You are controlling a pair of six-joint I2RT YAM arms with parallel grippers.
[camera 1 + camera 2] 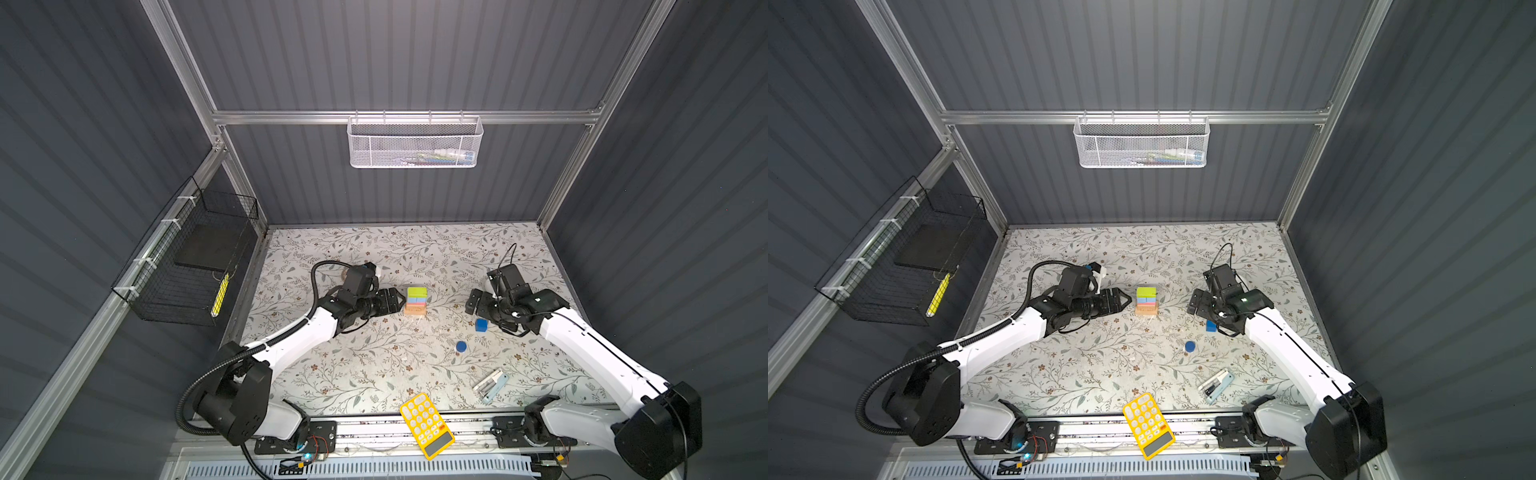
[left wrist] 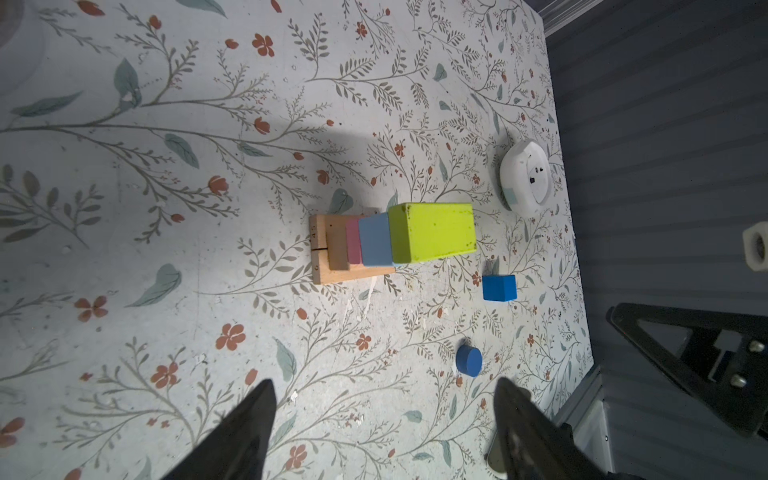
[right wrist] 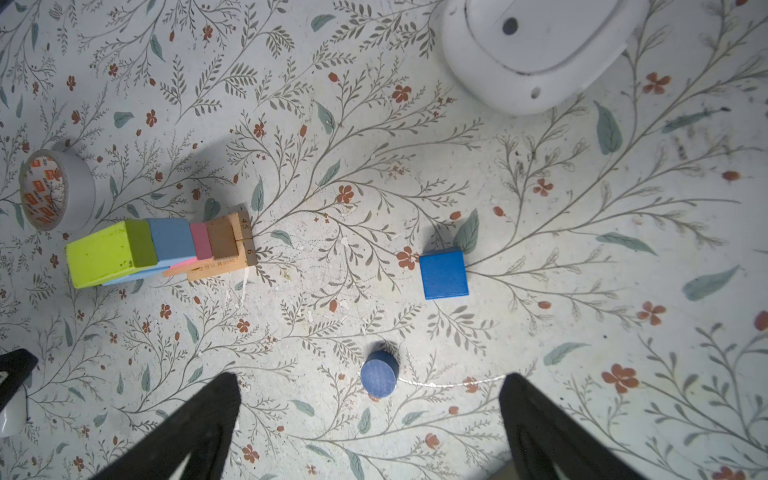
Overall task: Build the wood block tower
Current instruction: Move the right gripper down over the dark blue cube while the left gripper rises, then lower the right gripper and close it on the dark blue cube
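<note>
The tower (image 1: 415, 302) (image 1: 1146, 301) stands mid-table: tan bars at the base, then pink, light blue, and a lime-green bar (image 2: 432, 232) (image 3: 109, 253) on top. A dark-blue cube (image 1: 481, 325) (image 1: 1211, 326) (image 2: 499, 287) (image 3: 444, 274) and a dark-blue short cylinder (image 1: 461, 346) (image 1: 1190, 346) (image 2: 468, 361) (image 3: 379, 374) lie loose on the table to the tower's right. My left gripper (image 1: 400, 301) (image 1: 1126, 300) (image 2: 385, 386) hangs open and empty just left of the tower. My right gripper (image 1: 473, 301) (image 1: 1196, 303) (image 3: 370, 378) is open and empty, above the table near the cube.
A yellow calculator (image 1: 427, 424) sits at the front edge and a pale-blue stapler (image 1: 491, 385) at the front right. A tape roll (image 3: 56, 195) stands to the left of the tower, and a white round device (image 3: 536, 50) (image 2: 525, 176) sits under the right arm. Wire baskets (image 1: 415, 143) (image 1: 187, 266) hang on the walls.
</note>
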